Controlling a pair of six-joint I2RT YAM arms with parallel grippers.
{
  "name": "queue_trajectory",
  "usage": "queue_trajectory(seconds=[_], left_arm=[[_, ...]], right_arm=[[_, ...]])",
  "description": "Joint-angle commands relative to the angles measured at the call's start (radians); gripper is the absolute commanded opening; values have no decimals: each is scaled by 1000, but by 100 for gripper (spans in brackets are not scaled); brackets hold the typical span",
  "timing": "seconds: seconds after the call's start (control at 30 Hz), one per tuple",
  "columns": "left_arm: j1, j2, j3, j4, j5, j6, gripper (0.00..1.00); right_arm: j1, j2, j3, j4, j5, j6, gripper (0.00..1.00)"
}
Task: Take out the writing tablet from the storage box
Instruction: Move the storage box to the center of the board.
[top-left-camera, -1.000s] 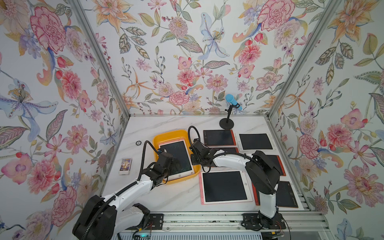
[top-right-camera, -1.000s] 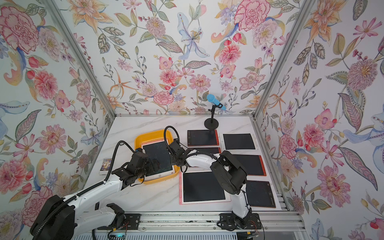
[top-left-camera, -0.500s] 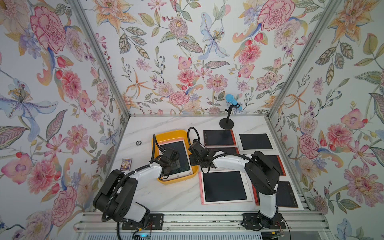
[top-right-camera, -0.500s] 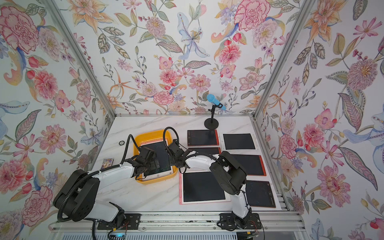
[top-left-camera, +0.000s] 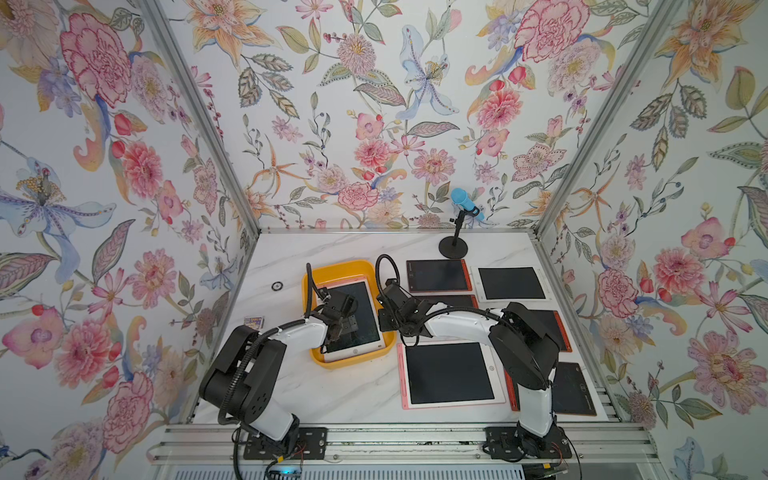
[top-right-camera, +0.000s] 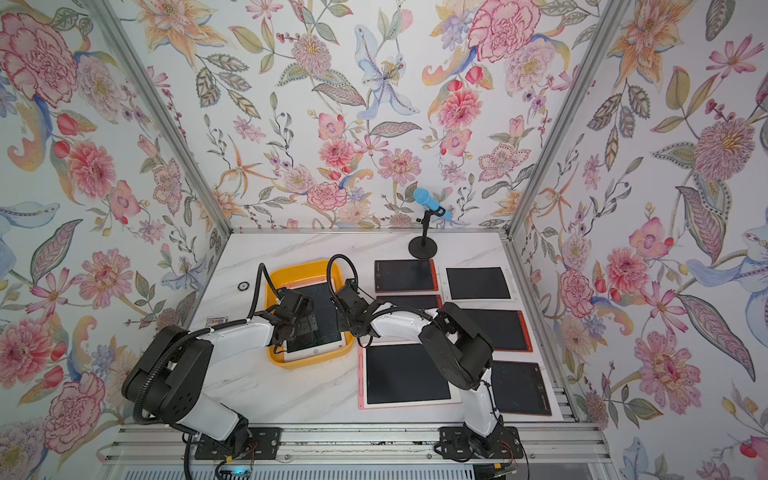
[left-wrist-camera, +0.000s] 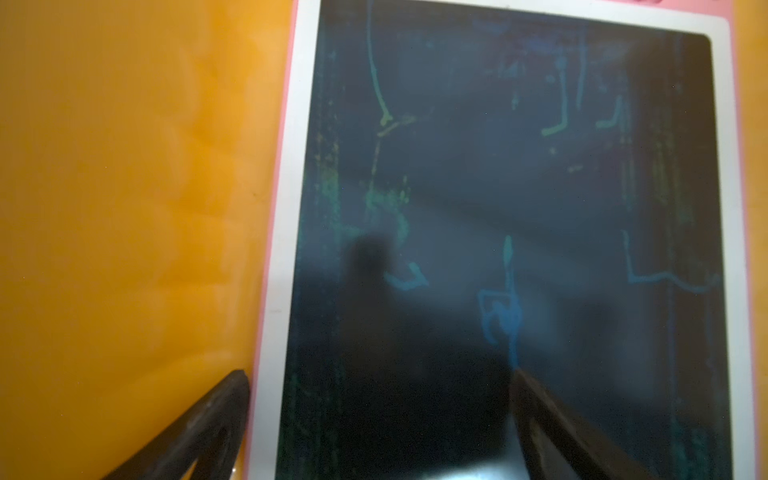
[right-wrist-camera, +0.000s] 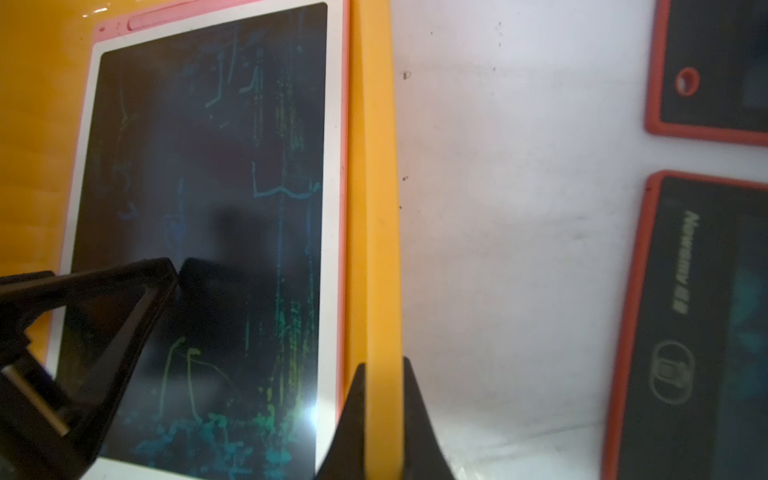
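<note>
- Where the counter (top-left-camera: 332, 390) meets its near edge, a large pink-rimmed tablet (top-left-camera: 449, 374) lies flat right of the middle. A black tablet (top-left-camera: 573, 388) lies beside it toward the near right corner.
- Farther in, left of the middle, sits the storage box (top-left-camera: 345, 266). It is a shallow yellow-orange tray with rounded corners and low walls.
- Inside it the writing tablet (top-left-camera: 368, 316) lies screen up against the right wall, leaving bare box floor along its left side. It has a pink frame, a white bezel with a round button at the near end, and a dark screen with faint blue and green scribbles.
- Over the tablet's left edge, the left gripper (left-wrist-camera: 378, 374) is spread wide and grasps nothing. One finger is over the box floor and the other over the screen.
- On the box's right wall, the right gripper (right-wrist-camera: 384, 365) is clamped, with a finger on each side of it.
- Near the left edge, a small card (top-left-camera: 254, 321) and a dark ring (top-left-camera: 277, 286) lie apart from the box.
- Beyond the right arm lie an orange-rimmed tablet (top-left-camera: 438, 275) and a white-rimmed tablet (top-left-camera: 511, 283).
- At the far edge stands a blue microphone (top-left-camera: 465, 199) on a black stand.
</note>
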Motion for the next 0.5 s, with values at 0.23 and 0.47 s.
queue_trajectory(seconds=[0.23, 0.47], left_arm=[[47, 5, -146, 48, 227, 49, 99], [40, -99, -176, 138, 336, 34, 99]], right_arm=[[-6, 52, 5, -135, 68, -26, 4], [15, 103, 40, -135, 56, -29, 3]])
